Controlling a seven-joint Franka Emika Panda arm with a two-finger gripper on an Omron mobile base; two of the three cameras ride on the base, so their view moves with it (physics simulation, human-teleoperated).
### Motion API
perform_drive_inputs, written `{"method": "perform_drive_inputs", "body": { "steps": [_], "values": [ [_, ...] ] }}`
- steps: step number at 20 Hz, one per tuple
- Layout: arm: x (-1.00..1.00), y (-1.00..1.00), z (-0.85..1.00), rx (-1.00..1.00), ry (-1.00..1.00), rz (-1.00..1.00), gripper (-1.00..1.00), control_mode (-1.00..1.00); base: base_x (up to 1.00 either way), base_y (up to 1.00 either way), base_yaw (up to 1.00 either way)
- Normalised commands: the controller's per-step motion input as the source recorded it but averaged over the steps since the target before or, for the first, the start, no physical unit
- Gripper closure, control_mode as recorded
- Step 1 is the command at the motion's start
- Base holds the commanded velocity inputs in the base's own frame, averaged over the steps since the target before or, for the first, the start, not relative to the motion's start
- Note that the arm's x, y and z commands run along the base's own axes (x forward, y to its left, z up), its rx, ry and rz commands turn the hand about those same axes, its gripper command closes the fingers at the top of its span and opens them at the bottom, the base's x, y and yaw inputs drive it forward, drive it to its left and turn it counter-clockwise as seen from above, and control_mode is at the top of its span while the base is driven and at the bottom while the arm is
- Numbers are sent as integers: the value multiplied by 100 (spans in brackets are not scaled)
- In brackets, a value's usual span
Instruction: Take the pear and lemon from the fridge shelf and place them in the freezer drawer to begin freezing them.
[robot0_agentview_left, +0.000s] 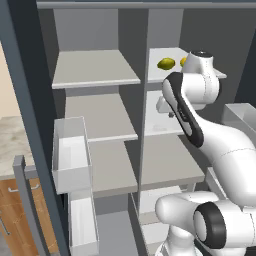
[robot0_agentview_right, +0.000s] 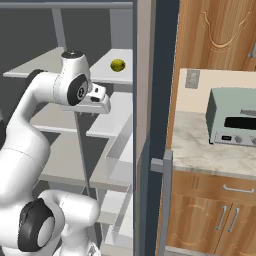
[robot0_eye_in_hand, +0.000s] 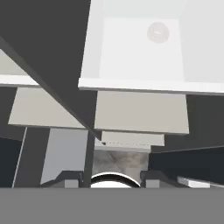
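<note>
A yellow lemon lies on the top right fridge shelf. Beside it a yellow-green fruit, the pear, lies clear of my arm. In the right base view one yellow-green fruit rests on that shelf; I cannot tell which of the two it is. My gripper hangs one shelf level below the fruit, in front of the shelves, and points down. Its fingertips stand apart with nothing between them. The freezer drawer is out of view.
White door bins hang on the open left door and another bin sits at the right. A white bin lies below the hand. A toaster oven stands on the marble counter beside the fridge.
</note>
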Motion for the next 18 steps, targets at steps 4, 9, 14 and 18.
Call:
{"method": "perform_drive_inputs", "body": {
  "steps": [4, 9, 14, 18],
  "values": [
    [-4, 0, 4, -3, -13, 0, -100, -100, 0, 0, 0],
    [-13, -4, 55, -9, -35, -1, -100, -100, 0, 0, 0],
    [-3, -37, 66, -2, -21, -5, -100, -100, 0, 0, 0],
    [0, -71, 50, 0, -10, -5, -100, -100, 0, 0, 0]
  ]
}}
